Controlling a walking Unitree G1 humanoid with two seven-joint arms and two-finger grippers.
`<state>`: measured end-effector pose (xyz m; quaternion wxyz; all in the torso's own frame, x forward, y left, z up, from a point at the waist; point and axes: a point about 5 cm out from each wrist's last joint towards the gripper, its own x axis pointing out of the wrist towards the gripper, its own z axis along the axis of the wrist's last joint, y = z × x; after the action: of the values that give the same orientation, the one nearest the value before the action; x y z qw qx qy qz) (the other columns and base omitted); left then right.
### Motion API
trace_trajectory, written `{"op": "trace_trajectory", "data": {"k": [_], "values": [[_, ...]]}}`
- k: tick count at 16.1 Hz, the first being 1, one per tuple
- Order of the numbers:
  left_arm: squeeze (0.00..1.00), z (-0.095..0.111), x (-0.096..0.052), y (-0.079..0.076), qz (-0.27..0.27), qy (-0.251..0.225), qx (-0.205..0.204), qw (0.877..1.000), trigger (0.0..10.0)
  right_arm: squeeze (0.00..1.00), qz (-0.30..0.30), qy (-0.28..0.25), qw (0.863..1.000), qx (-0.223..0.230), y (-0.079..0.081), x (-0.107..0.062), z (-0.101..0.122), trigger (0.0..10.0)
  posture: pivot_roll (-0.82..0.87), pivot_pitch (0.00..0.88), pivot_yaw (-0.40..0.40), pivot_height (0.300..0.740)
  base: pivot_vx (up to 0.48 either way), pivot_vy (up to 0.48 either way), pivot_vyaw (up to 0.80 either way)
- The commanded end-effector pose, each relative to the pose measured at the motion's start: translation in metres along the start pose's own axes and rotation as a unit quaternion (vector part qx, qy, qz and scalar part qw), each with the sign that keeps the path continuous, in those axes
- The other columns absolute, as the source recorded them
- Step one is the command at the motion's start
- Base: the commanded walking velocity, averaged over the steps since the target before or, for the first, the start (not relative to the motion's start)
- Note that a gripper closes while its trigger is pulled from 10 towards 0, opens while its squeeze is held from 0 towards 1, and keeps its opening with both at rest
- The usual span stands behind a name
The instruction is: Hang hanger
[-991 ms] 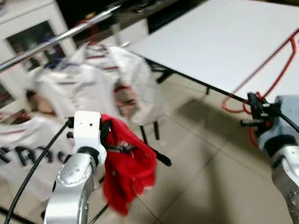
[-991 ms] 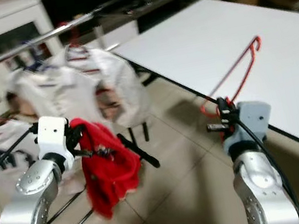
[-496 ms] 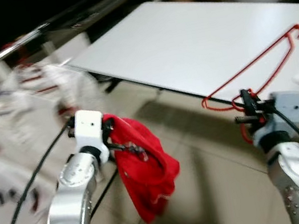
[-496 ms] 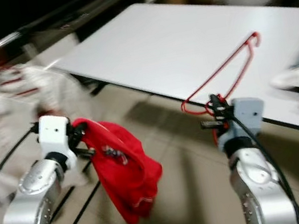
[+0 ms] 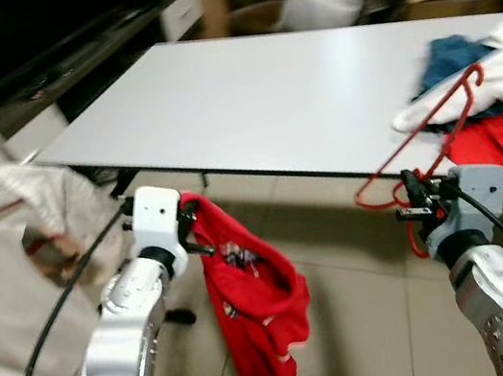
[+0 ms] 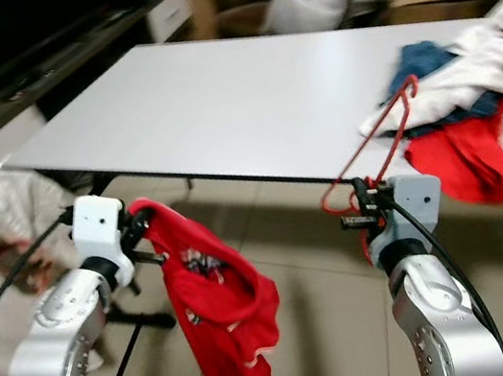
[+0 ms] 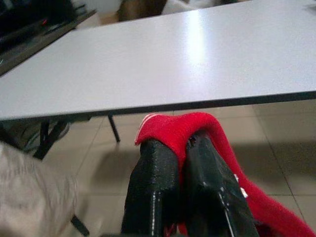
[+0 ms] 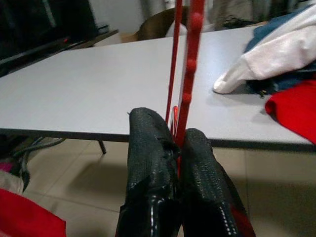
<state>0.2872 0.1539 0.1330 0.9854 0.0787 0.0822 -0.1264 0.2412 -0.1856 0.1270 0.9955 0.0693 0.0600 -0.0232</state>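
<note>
A thin red wire hanger [image 8: 190, 59] stands upright, and my right gripper [image 5: 410, 197] is shut on its lower bar, in front of the near edge of the white table [image 5: 263, 88]. The hanger's hook [image 5: 476, 70] reaches up over the tabletop. My left gripper [image 5: 191, 234] is shut on a red garment [image 5: 254, 314] that droops towards the tiled floor. In the left wrist view the red cloth [image 7: 173, 126] wraps over both black fingertips.
A pile of blue, white and red clothes [image 5: 498, 96] lies on the table's right end. White garments [image 5: 9, 250] hang at the far left, above a black stand foot [image 5: 179, 316]. A dark low cabinet [image 5: 63, 56] runs along the back left.
The camera has swung right: the metal rail with white shirts slid off to the left, and the clothes pile came into view. Both grippers keep their hold.
</note>
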Motion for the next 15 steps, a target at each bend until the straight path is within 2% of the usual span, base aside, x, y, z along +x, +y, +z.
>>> {"op": "trace_trajectory", "data": {"k": [1,7,10,13,15], "values": [[0.00,0.0058,-0.0008,0.0054,0.008,-0.012,0.013,1.000,10.0,0.00,0.013,0.006,1.000,0.009,0.0047,-0.0007,0.0005,10.0,-0.17,0.000,0.055,0.740,0.000,0.480,-0.80],[0.00,0.0050,-0.0017,0.0071,0.007,-0.010,0.021,1.000,10.0,0.00,0.016,0.008,1.000,-0.006,0.0048,0.0000,0.0004,10.0,-0.16,0.000,0.045,0.740,0.000,0.480,-0.70],[0.00,0.0047,-0.0037,0.0114,0.014,-0.010,0.024,1.000,10.0,0.00,0.029,0.004,1.000,0.010,0.0083,0.0021,0.0007,10.0,-0.15,0.000,0.035,0.740,0.000,0.480,0.00],[0.00,0.0084,-0.0046,0.0142,0.032,-0.022,0.012,0.999,10.0,0.00,0.040,-0.003,0.999,0.016,0.0099,0.0020,0.0039,10.0,-0.16,0.000,0.030,0.740,0.000,0.000,0.00],[0.00,0.0125,-0.0027,0.0128,0.025,-0.034,0.004,0.999,10.0,0.00,0.040,-0.007,0.999,0.005,0.0087,0.0022,0.0052,10.0,-0.16,0.000,0.032,0.740,0.000,0.000,0.00]]}}
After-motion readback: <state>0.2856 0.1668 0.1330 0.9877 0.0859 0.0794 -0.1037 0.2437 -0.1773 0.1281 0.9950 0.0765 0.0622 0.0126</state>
